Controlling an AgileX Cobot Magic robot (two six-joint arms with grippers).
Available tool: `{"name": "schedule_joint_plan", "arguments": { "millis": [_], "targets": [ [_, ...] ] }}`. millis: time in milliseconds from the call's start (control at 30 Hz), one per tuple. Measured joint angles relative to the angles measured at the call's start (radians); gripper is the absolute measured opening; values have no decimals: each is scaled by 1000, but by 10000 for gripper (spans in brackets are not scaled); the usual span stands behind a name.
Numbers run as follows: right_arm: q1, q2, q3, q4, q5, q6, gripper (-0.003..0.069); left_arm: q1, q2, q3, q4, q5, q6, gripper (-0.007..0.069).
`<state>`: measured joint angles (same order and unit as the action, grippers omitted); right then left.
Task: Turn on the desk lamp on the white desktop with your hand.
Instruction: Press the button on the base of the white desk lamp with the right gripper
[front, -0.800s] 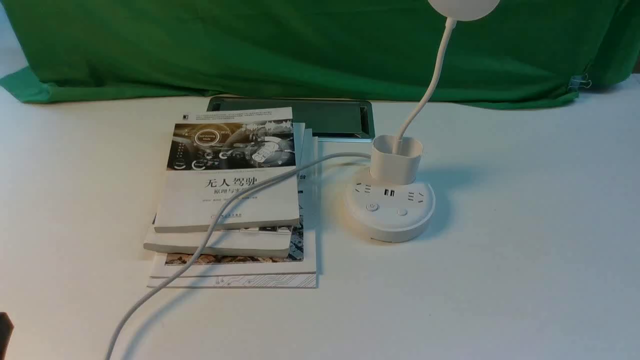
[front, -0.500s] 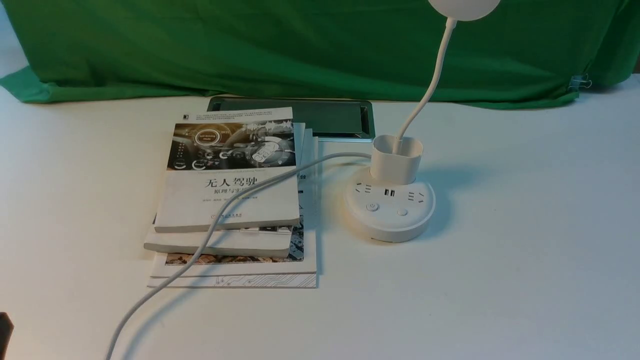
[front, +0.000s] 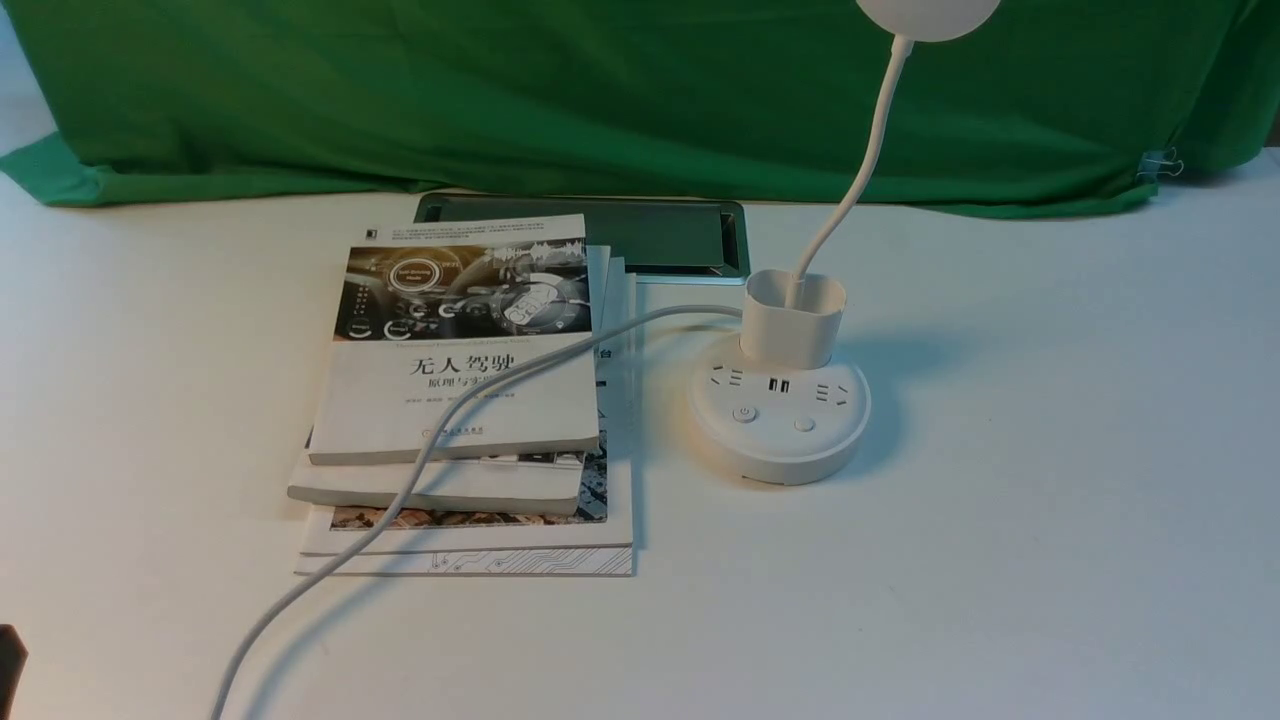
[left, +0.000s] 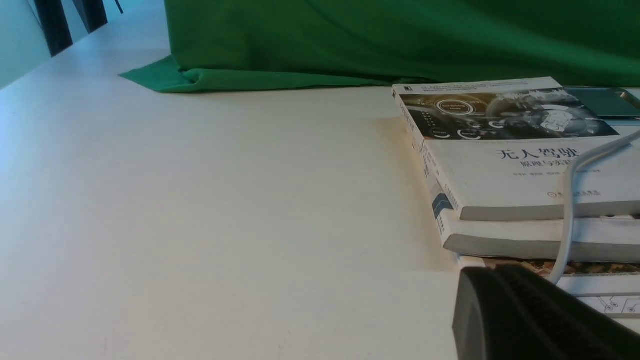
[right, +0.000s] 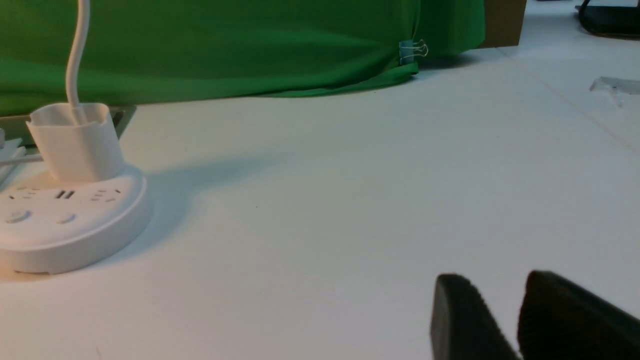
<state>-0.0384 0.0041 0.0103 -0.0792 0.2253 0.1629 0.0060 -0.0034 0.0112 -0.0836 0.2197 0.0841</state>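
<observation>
The white desk lamp stands on the white desktop (front: 1000, 560), right of centre in the front view. Its round base (front: 780, 425) carries sockets, USB ports and two buttons (front: 744, 413). A cup holder (front: 793, 318) sits at the back of the base, and a thin neck rises to the round head (front: 925, 15). In the right wrist view the base (right: 65, 220) lies well off to one side of my right gripper (right: 497, 280), which is open with nothing between its fingertips. My left gripper (left: 492, 272) looks shut and empty, near the books' corner.
A stack of books (front: 460, 400) lies left of the lamp, with the lamp's white cord (front: 420, 460) trailing over it toward the front edge. Behind are a dark framed panel (front: 660, 235) and a green cloth (front: 600, 100) with a binder clip (front: 1160, 165).
</observation>
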Motion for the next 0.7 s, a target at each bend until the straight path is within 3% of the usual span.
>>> {"name": "schedule_joint_plan", "arguments": {
  "millis": [300,433,500,533,633,667,700],
  "targets": [
    [0,0,0,0,0,0,241,0,0,0,0,1,0,21],
    [0,0,0,0,0,59,241,0,0,0,0,1,0,21],
    [8,0,0,0,-1,224,241,0,0,0,0,1,0,21],
    [8,0,0,0,-1,224,241,0,0,0,0,1,0,21],
    [36,0,0,12,-7,543,241,0,0,0,0,1,0,21],
    [37,0,0,12,-9,566,241,0,0,0,0,1,0,21],
    [40,0,0,38,-14,783,241,0,0,0,1,1,0,21]
  ]
}}
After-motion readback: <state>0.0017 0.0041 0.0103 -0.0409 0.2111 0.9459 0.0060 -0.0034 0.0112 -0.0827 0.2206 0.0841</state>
